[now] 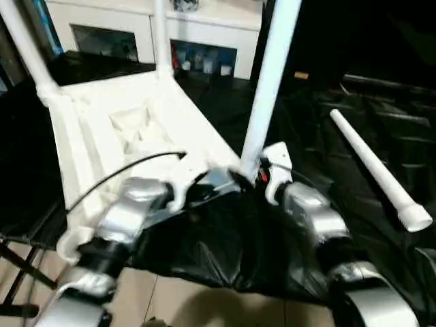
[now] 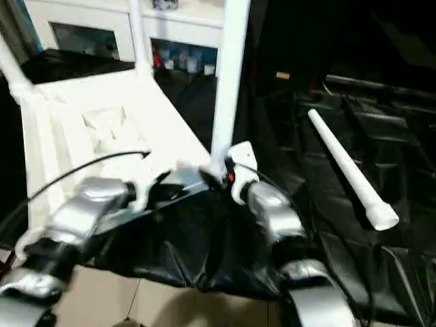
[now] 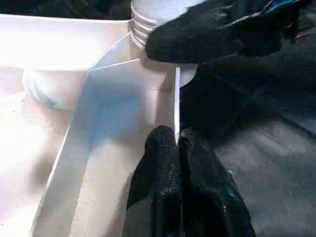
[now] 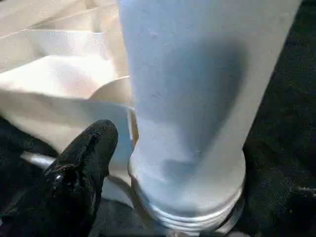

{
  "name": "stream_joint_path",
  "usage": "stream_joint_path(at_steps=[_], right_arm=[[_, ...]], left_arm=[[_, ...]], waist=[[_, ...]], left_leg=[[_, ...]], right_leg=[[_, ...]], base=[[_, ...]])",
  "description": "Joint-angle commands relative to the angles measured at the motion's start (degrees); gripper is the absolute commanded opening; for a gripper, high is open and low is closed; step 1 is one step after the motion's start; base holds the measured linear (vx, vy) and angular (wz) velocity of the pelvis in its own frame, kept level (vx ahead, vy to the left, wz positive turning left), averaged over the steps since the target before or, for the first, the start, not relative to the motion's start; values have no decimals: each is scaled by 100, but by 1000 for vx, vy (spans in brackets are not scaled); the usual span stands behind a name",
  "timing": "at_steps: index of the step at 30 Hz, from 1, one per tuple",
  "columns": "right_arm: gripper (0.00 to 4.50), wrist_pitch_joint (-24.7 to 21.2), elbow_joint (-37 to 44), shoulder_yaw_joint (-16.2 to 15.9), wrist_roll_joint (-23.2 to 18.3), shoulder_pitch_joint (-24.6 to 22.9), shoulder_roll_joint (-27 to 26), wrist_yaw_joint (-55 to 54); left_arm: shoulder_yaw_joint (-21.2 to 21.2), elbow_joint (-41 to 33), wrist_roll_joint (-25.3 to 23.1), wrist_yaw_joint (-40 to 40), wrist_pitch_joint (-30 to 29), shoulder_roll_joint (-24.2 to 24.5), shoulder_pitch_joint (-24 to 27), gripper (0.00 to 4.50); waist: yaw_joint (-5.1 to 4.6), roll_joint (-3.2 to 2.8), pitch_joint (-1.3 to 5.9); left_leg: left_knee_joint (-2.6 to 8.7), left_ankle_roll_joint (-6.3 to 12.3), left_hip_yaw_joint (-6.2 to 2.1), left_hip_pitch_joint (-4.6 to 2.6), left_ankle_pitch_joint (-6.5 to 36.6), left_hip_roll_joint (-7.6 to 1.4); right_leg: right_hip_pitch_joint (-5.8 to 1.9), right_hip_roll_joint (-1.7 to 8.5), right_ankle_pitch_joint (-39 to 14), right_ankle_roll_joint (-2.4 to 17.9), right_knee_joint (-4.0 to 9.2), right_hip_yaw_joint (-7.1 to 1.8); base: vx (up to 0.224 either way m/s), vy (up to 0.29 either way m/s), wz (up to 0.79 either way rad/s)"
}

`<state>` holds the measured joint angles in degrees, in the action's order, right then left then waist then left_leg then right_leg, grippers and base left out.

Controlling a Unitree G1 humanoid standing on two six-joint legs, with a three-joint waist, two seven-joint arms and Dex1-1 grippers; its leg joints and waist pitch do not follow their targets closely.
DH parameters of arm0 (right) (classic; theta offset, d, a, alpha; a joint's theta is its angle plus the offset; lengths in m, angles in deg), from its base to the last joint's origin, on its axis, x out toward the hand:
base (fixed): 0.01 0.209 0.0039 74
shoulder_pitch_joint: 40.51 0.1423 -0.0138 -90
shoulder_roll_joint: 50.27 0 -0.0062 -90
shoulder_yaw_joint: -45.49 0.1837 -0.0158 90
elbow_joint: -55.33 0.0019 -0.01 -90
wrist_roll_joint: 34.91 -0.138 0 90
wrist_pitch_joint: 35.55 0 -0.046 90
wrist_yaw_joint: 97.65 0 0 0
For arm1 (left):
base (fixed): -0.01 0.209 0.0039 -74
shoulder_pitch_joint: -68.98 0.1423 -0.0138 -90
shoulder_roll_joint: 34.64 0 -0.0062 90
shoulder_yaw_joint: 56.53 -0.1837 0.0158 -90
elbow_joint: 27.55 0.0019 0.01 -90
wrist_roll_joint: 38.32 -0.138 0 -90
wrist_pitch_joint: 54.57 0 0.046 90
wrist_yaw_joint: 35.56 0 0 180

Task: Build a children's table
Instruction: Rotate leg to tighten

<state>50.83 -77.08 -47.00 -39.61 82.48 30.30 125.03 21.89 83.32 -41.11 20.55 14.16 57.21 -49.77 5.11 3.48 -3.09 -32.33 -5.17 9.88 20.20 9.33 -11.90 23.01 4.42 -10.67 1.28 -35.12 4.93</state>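
The children's table lies upside down: its white top (image 1: 88,129) rests ribbed side up on a black sheet. A leg stands in each far corner socket (image 1: 24,41) (image 1: 160,34). A third leg (image 1: 272,75) stands upright in the near right corner socket. My right gripper (image 1: 251,176) is open around that leg's threaded base; one black finger (image 4: 84,163) stays a little clear of the tube (image 4: 187,98). My left gripper (image 3: 177,148) is shut on the top's thin rim wall (image 3: 176,98), just beside that socket. A loose leg (image 1: 375,160) lies on the sheet to the right.
A white cabinet with glass doors (image 1: 204,41) stands behind the table. The black sheet (image 1: 225,245) hangs over the near edge above a tiled floor (image 1: 170,300). A dark folding frame (image 1: 13,266) sits low at the left.
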Motion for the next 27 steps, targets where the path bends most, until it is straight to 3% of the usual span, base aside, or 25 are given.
stream_joint_path(at_steps=[1,5,10,15,17,20,27], right_arm=[[388,-103,544,-546,-225,-82,12,1144],[388,-255,861,-759,-353,-181,339,2020],[388,-262,935,-1106,-254,-235,690,2845],[353,-348,1043,-1299,-187,-270,853,3280],[318,-374,1094,-1360,-175,-297,891,3377],[308,-409,1137,-1451,-145,-338,940,3497],[264,-445,1181,-1419,-173,-451,868,3414]], left_arm=[[-198,-235,434,509,342,-89,37,0],[-210,-337,560,945,314,136,66,0],[-276,-344,577,1353,354,392,79,0],[-304,-404,609,1608,377,592,121,0],[-303,-416,608,1655,367,628,136,0],[-317,-422,599,1716,366,678,150,0],[-290,-358,584,1623,337,696,160,0]], waist=[[19,33,333],[46,20,322],[110,33,302],[125,37,299],[125,42,298],[136,52,297],[142,57,298]], left_leg=[[328,336,0,8,1093,-139],[327,382,5,-8,1070,-150],[336,356,3,-7,1140,-159],[341,280,-4,-17,1170,-163],[342,282,-3,-13,1142,-163],[338,282,2,-21,1136,-163],[344,244,-4,-25,1191,-164]], right_leg=[[-305,377,-1252,909,433,-311],[-284,383,-1200,1033,424,-313],[-279,387,-1342,1018,430,-311],[-278,396,-1406,1004,428,-315],[-281,393,-1341,1028,421,-313],[-279,396,-1365,1027,425,-315],[-279,402,-1491,990,437,-315]], base=[[0,0,0],[0,0,0],[0,0,0],[0,0,0],[0,0,0],[0,0,0],[0,0,0]])
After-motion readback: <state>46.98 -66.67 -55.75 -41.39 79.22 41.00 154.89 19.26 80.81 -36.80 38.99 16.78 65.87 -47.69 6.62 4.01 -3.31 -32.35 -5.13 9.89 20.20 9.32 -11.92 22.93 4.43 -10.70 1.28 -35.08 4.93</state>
